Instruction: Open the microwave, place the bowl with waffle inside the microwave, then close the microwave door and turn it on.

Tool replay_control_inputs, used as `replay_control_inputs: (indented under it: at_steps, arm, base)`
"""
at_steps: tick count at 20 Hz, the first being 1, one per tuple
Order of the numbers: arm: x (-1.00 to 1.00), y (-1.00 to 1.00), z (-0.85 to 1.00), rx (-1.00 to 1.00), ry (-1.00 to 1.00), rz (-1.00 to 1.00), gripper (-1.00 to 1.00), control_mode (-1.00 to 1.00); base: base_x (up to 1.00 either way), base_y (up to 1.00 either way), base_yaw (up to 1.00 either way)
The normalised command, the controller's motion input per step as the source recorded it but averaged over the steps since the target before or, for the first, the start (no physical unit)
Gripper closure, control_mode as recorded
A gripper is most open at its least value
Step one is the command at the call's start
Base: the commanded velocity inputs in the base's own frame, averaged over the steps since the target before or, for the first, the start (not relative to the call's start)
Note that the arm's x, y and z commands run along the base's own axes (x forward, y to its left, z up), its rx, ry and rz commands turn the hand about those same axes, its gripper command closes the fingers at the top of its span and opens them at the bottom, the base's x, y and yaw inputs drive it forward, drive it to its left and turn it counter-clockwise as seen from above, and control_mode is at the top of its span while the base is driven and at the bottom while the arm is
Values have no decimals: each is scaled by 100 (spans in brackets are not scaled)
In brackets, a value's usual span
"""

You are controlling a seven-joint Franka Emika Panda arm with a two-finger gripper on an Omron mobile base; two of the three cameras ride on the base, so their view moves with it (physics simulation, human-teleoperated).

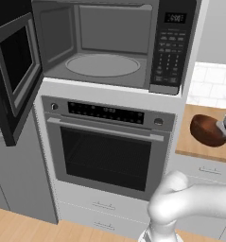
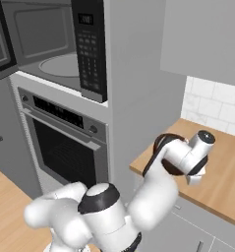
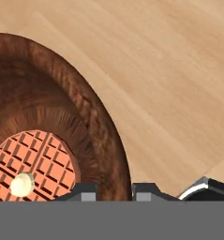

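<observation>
Rim of the round dark reddish-brown wooden bowl (image 3: 48,108) pinched by the two-finger gripper (image 3: 114,190).

The bowl is seen at the right edge of the left base view, held tilted above the light wooden counter (image 1: 187,137); the grid-patterned orange waffle (image 3: 33,161) lies inside it. At upper left, the black built-in microwave (image 1: 173,47) stands with its wide black door (image 1: 15,71) swung open.

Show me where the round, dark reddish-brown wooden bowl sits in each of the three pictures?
Left base view: the round dark reddish-brown wooden bowl is at the right edge, above the light wooden counter.
Right base view: bowl right of centre, mostly hidden behind the white arm, above the same counter.
Hand view: bowl fills the left side, the orange waffle inside.
Shared landmark: the wooden counter.
</observation>
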Motion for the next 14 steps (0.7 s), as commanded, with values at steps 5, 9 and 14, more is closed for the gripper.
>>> replay_control_inputs:
  at_steps: [5, 9, 14]
  arm:
    - [-100, 10, 40, -4, 0, -8, 100, -100]
    - [-100, 46, 29, -18, 2, -4, 100, -100]
    - [-99, 68, 33, -8, 1, 0, 100, -100]
  base:
    - [0, 0, 0]
    - [0, 0, 0]
    - [0, 0, 0]
